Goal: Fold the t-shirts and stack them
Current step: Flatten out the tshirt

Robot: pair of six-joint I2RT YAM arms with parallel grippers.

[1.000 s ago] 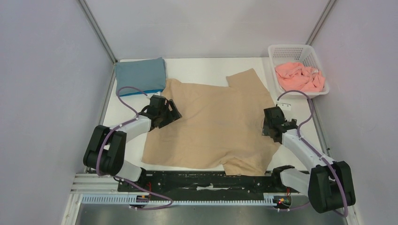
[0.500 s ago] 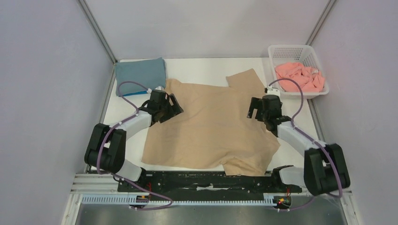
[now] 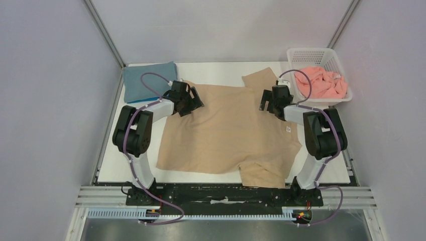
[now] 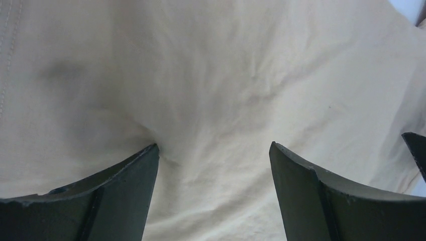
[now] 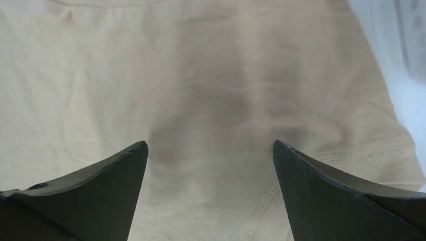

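Top external view: tan t-shirt (image 3: 226, 135) spread flat on tabletop (image 3: 221, 71) — far edge under 2 pincers; left pincer (image 3: 195, 102) over far-left corner, right pincer (image 3: 265, 104) over far-right — both gaping, nothing held.

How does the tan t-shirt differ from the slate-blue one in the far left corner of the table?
The tan t-shirt lies spread open mid-table; the slate-blue t-shirt is folded into a compact rectangle. The tan one covers far more surface than the slate-blue one. The left gripper and right gripper, both open, are over the tan one, neither at the slate-blue one. Both shirts are plain and rest on the table.
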